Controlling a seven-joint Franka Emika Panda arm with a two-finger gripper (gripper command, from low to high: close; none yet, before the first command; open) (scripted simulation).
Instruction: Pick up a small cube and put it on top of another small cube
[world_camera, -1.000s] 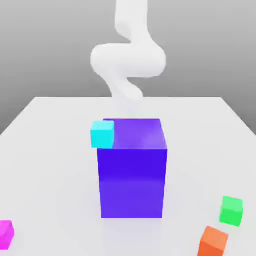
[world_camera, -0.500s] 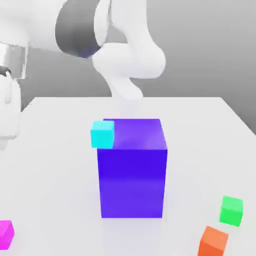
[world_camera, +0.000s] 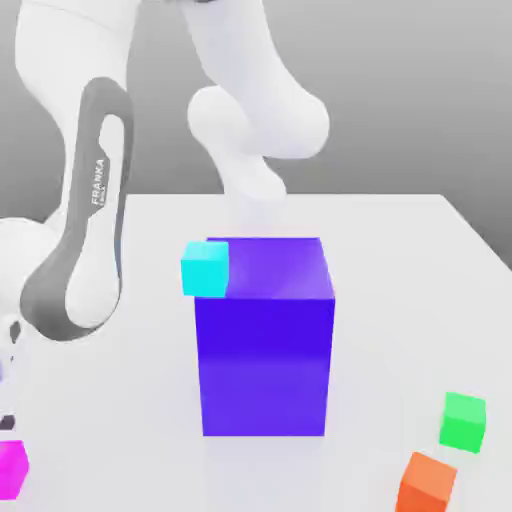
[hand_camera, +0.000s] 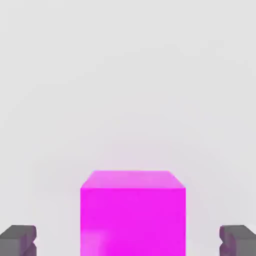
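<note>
The magenta cube (hand_camera: 132, 212) sits on the desk (world_camera: 400, 260) at the exterior view's lower left corner, directly between the two fingers (hand_camera: 17, 240) of the open gripper (hand_camera: 128, 241), which touch neither of its sides.

"FRANKA" on the arm (world_camera: 97, 180)
</note>
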